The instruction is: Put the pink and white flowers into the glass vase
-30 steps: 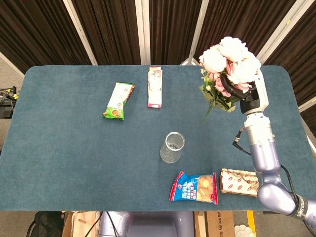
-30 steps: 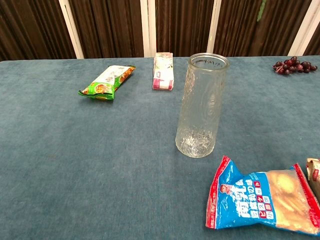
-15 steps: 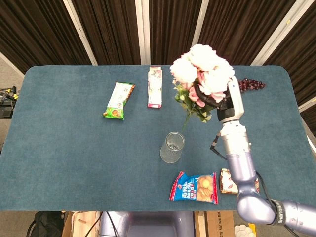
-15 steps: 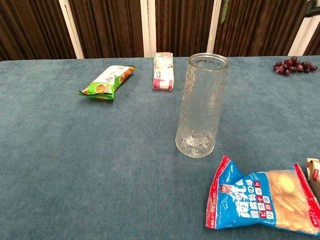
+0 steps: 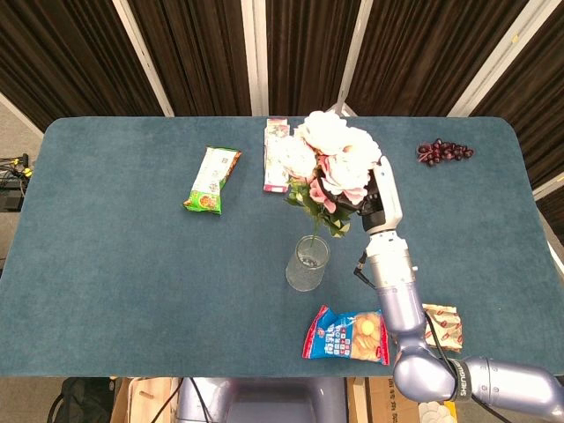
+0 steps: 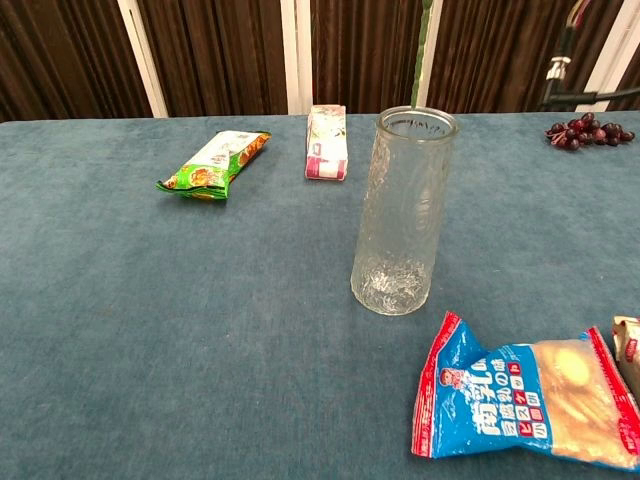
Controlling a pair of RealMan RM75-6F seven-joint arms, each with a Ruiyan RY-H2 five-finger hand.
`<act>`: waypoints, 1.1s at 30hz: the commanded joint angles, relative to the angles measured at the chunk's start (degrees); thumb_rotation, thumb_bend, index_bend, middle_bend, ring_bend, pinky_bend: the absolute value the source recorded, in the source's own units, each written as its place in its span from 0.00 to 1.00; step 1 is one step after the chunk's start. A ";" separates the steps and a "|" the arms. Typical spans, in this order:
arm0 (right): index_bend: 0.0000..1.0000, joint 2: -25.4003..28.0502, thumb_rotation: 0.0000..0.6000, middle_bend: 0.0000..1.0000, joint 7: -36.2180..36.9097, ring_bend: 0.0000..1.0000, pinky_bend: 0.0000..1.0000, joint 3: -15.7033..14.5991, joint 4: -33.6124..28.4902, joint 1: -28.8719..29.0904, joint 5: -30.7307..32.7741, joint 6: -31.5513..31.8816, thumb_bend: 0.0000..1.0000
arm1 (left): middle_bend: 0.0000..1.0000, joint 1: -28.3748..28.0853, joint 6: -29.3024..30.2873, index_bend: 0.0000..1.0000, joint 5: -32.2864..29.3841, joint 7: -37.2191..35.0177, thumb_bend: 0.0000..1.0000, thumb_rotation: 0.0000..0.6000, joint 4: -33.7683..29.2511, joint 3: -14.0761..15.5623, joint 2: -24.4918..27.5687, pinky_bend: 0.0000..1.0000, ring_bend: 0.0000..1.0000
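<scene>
Blue-felt table (image 5: 115, 256) with glass vase (image 5: 307, 263), snack packets, grapes (image 5: 444, 152).

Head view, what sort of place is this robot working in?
Probably a staged test bench: a blue cloth-covered table, dark curtains behind, and scattered props like snack packets and a glass vase.

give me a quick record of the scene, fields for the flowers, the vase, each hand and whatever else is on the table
flowers: pink and white bouquet, held above the table, stem tip just over the vase mouth
vase: glass vase, upright, empty
right hand: right hand grips the bouquet
left hand: not in view
other items: green snack bag, pink packet, blue snack bag, grapes
table: blue table
</scene>
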 commanded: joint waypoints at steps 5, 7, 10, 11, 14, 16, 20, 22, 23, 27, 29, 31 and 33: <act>0.56 -0.72 1.00 0.50 1.64 0.60 0.37 -1.57 1.39 -1.67 -1.69 -1.47 0.37 | 0.00 0.02 0.06 0.14 -0.02 0.53 0.19 1.00 -0.05 0.00 -0.11 0.00 0.00; 0.56 -0.95 1.00 0.50 2.14 0.60 0.38 -2.29 1.84 -2.20 -2.31 -2.09 0.37 | 0.00 -0.08 -0.03 0.14 0.08 1.03 0.19 1.00 -0.15 0.06 -0.23 0.00 0.00; 0.56 -1.44 1.00 0.50 3.02 0.60 0.37 -3.19 2.56 -2.90 -3.24 -2.74 0.37 | 0.00 -0.18 -0.06 0.14 0.35 1.71 0.19 1.00 -0.33 0.18 -0.40 0.00 0.00; 0.56 -1.67 1.00 0.50 3.32 0.60 0.37 -3.78 2.91 -3.22 -3.76 -3.02 0.37 | 0.00 -0.20 -0.01 0.14 0.45 1.93 0.19 1.00 -0.40 0.22 -0.46 0.00 0.00; 0.56 -2.47 1.00 0.50 4.70 0.60 0.37 -5.33 4.18 -4.14 -5.70 -3.61 0.37 | 0.00 -0.16 0.14 0.15 0.51 2.30 0.19 1.00 -0.53 0.24 -0.56 0.00 0.00; 0.56 -3.10 1.00 0.50 5.99 0.60 0.37 -6.38 5.21 -4.86 -7.14 -4.03 0.37 | 0.00 -0.13 0.23 0.15 0.49 2.43 0.19 1.00 -0.59 0.21 -0.60 0.00 0.00; 0.56 -4.30 1.00 0.50 7.82 0.60 0.37 -8.51 6.80 -6.05 -10.62 -4.35 0.37 | 0.00 -0.15 0.14 0.15 0.39 2.74 0.19 1.00 -0.64 0.22 -0.67 0.00 0.00; 0.56 -5.32 1.00 0.50 8.36 0.60 0.37 -9.44 7.74 -6.45 -12.63 -3.87 0.37 | 0.00 -0.21 0.05 0.15 0.41 3.00 0.19 1.00 -0.70 0.25 -0.72 0.00 0.00; 0.56 -5.92 1.00 0.50 8.60 0.60 0.37 -9.83 8.25 -6.57 -13.56 -3.60 0.37 | 0.00 -0.24 0.03 0.15 0.47 3.13 0.19 1.00 -0.75 0.28 -0.75 0.00 0.00; 0.57 -7.92 1.00 0.50 9.50 0.60 0.38 -10.73 10.11 -6.60 -15.79 -3.30 0.37 | 0.00 -0.25 0.04 0.15 0.60 3.32 0.19 1.00 -0.80 0.34 -0.79 0.00 0.00; 0.57 -8.93 1.00 0.50 9.93 0.60 0.38 -11.04 11.22 -6.65 -16.35 -3.30 0.37 | 0.00 -0.18 0.10 0.15 0.44 3.10 0.19 1.00 -0.78 0.26 -0.73 0.00 0.00; 0.57 -9.91 1.00 0.50 10.07 0.60 0.37 -11.48 12.43 -6.71 -16.91 -3.25 0.37 | 0.00 -0.10 0.13 0.15 0.20 2.89 0.19 1.00 -0.74 0.17 -0.66 0.00 0.00; 0.57 -10.68 1.00 0.50 10.05 0.60 0.37 -11.90 13.49 -6.71 -17.11 -3.46 0.37 | 0.00 -0.05 0.10 0.15 0.09 2.80 0.19 1.00 -0.67 0.16 -0.58 0.00 0.00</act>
